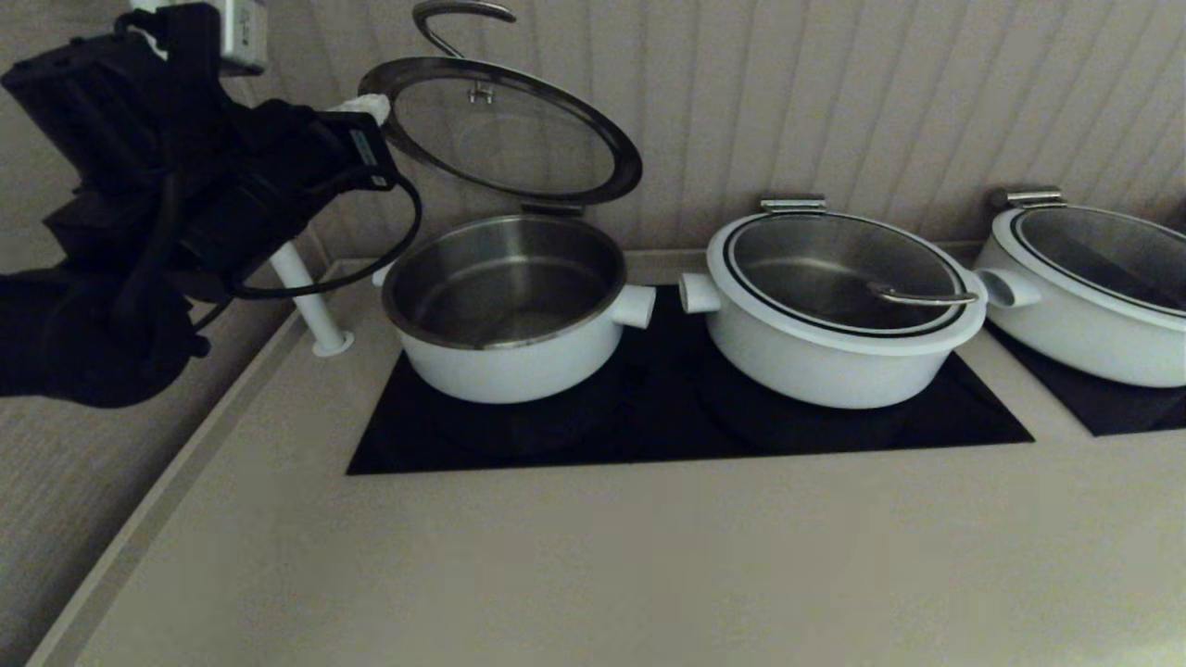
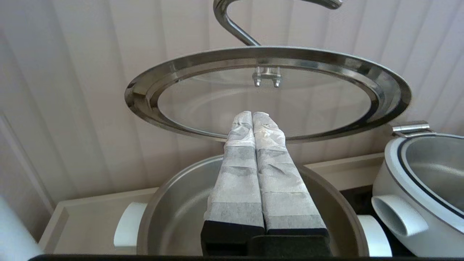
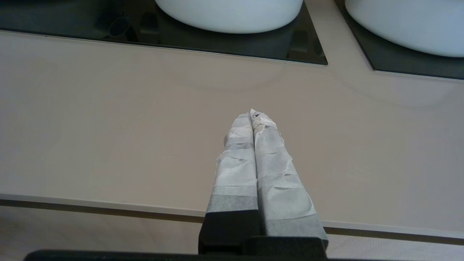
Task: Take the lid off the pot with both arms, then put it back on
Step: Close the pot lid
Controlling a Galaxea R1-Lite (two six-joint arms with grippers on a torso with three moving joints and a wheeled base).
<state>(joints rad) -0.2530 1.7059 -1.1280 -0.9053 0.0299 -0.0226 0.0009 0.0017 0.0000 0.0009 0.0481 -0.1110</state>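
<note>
The pot (image 1: 505,366) stands open on the left of the black cooktop, its steel inside bare. Its glass lid (image 1: 505,134) is swung up on the rear hinge and stands tilted above the pot, with the loop handle (image 1: 459,14) at the top. My left gripper (image 1: 371,106) is shut and empty, its taped tips at the lid's left rim; I cannot tell if they touch. In the left wrist view the gripper (image 2: 252,114) points at the lid's underside (image 2: 319,101) above the pot (image 2: 174,217). My right gripper (image 3: 252,113) is shut and empty over the counter's front, out of the head view.
A like pot (image 1: 834,361) with its lid on, handle (image 1: 922,296) near its right edge, stands beside the open one. A third pot (image 1: 1093,306) is at the far right. A white post (image 1: 310,306) stands left of the pot. A ribbed wall lies close behind.
</note>
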